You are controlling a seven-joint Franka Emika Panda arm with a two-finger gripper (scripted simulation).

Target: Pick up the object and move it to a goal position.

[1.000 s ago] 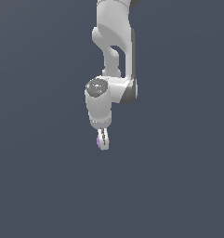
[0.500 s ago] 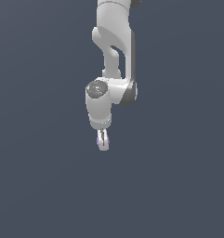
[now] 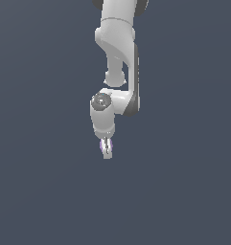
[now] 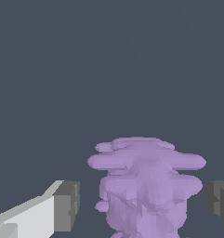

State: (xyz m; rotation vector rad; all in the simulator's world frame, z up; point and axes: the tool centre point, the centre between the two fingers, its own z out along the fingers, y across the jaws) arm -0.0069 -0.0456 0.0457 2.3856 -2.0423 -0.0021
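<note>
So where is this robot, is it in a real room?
Probably not a real room: it looks like a computer simulation. Everything around the white robot arm is one flat, dark grey-blue background with no walls or furniture. The lumpy purple blob between the gripper fingers looks blocky, like game graphics.

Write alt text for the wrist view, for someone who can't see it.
A lumpy pale purple object sits between the gripper's two grey-padded jaws, with a gap visible on each side. Behind it there is only a plain dark blue-grey background.

purple blob (image 4: 146, 186) — base cut off; arm (image 3: 118, 43) — top cropped.
</note>
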